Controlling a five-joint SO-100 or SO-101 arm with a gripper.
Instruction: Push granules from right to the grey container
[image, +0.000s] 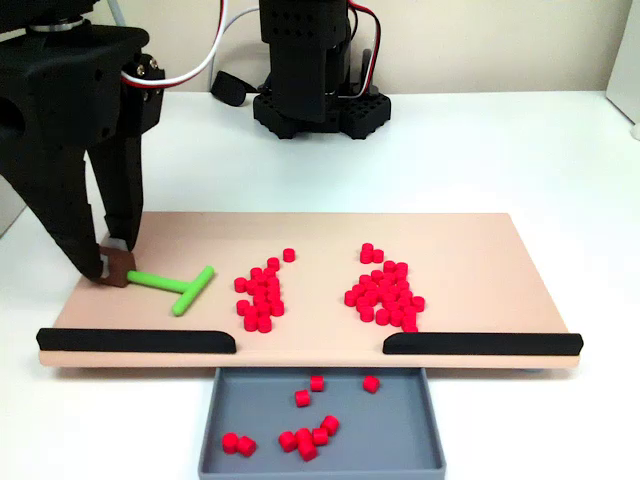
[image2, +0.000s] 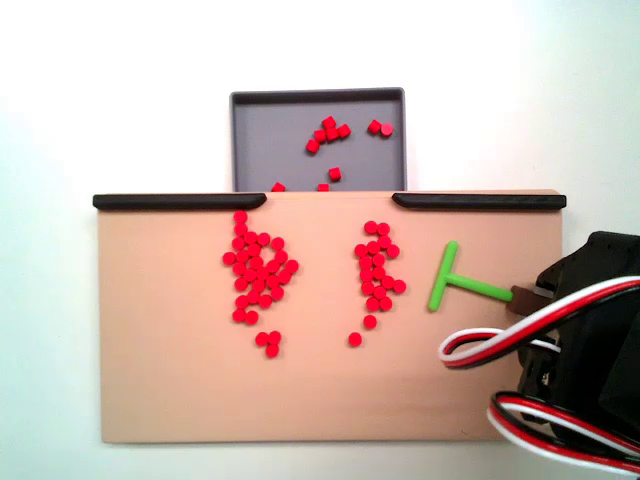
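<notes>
My gripper (image: 112, 262) is clamped on the stick's (image: 178, 287) brown end at the board's (image: 470, 235) edge. Granules (image: 260, 296) sit mid-board, some in the tray (image: 230, 392). A skewed sweep could scatter them past the strips' (image: 135, 340) gap.

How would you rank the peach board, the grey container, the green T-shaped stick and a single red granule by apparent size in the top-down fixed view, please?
1. Peach board
2. Grey container
3. Green T-shaped stick
4. Single red granule
The gaps are clear, so none looks tied.
</notes>
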